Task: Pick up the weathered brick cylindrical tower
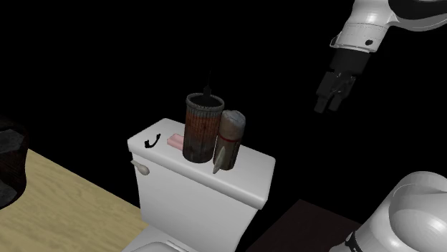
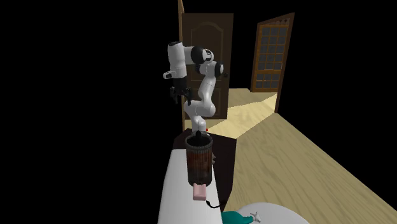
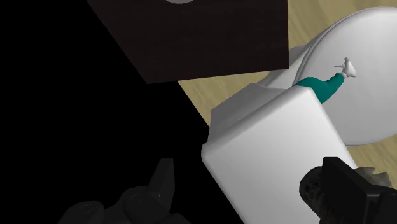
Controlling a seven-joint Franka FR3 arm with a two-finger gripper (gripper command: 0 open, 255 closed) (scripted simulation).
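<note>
The approach is in hand: the gripper (image 1: 327, 107) hangs high, well apart from the tank lid (image 1: 251, 172), with its fingers released. The tower (image 1: 201, 129) stands upright near the lid's middle. The next move, I think, is to descend over the tower.

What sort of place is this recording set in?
Most likely a bathroom in a house: a white toilet tank with a flush handle, a wooden floor beside it, and a panelled wooden door further off.
</note>
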